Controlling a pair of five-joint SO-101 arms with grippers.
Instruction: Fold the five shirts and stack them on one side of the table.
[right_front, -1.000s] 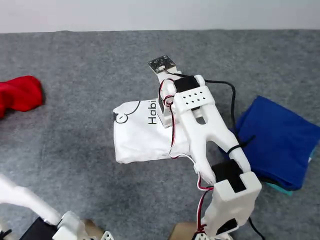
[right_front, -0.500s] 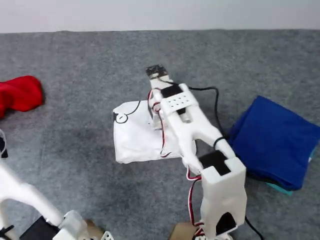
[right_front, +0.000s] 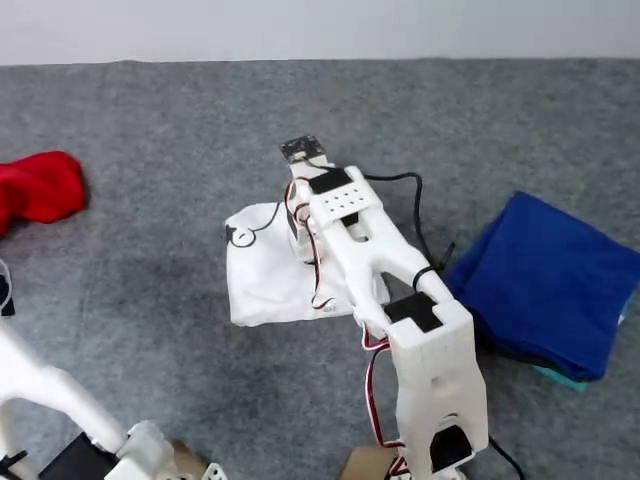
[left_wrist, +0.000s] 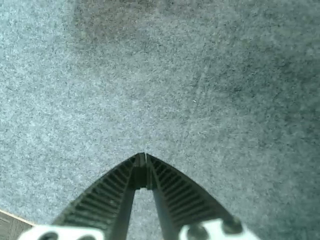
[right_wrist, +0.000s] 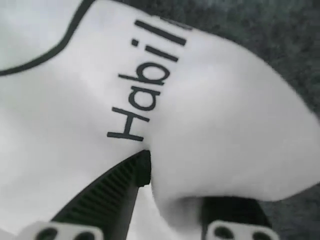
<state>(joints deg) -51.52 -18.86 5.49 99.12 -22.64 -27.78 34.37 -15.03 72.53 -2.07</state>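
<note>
A white shirt (right_front: 262, 285) with black print lies partly folded in the middle of the grey table. My right arm (right_front: 345, 215) stretches over its right half. In the right wrist view my right gripper (right_wrist: 180, 182) is closing on a fold of the white shirt (right_wrist: 225, 125); one ribbed finger (right_wrist: 131, 175) presses on top and the cloth drapes over the other. A crumpled red shirt (right_front: 40, 187) lies at the far left. A folded blue shirt (right_front: 545, 280) tops a stack at the right. My left gripper (left_wrist: 145, 159) is shut above bare grey carpet.
A teal edge (right_front: 558, 376) peeks from under the blue shirt. My left arm (right_front: 45, 392) stands at the near left corner. A black cable (right_front: 420, 215) runs between the right arm and the blue stack. Open grey carpet lies between the red and white shirts.
My right arm has shifted slightly left and down onto the white shirt, covering more of its print. The left arm shifted slightly at the near left corner.
</note>
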